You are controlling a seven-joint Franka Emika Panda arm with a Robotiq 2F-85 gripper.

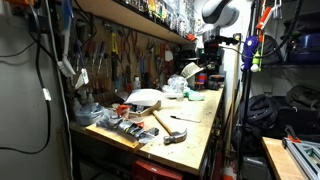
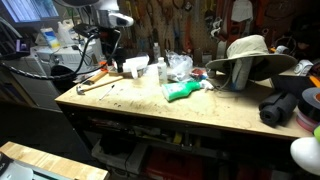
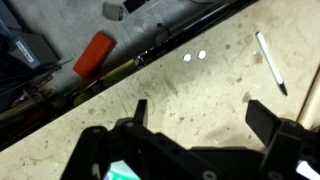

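My gripper (image 3: pixel 198 108) is open and empty. In the wrist view it hangs above a bare patch of the speckled wooden workbench (image 3: pixel 200 85), touching nothing. A white pen (image 3: pixel 270 61) lies on the bench past the right finger. Two small white dots (image 3: pixel 194 56) sit near the bench edge ahead. In both exterior views the arm (image 1: pixel 215 20) (image 2: pixel 108 25) stands at one end of the bench, with the gripper (image 2: pixel 108 60) held above the surface near a white cup (image 2: pixel 135 67).
A hammer (image 1: pixel 170 125) (image 2: pixel 95 82), a brimmed hat (image 1: pixel 191 69) (image 2: pixel 245 55), a clear plastic bag (image 2: pixel 178 67) and a green item (image 2: pixel 183 90) lie on the bench. An orange object (image 3: pixel 95 52) and cables sit beyond the bench edge. Tools hang on the back wall.
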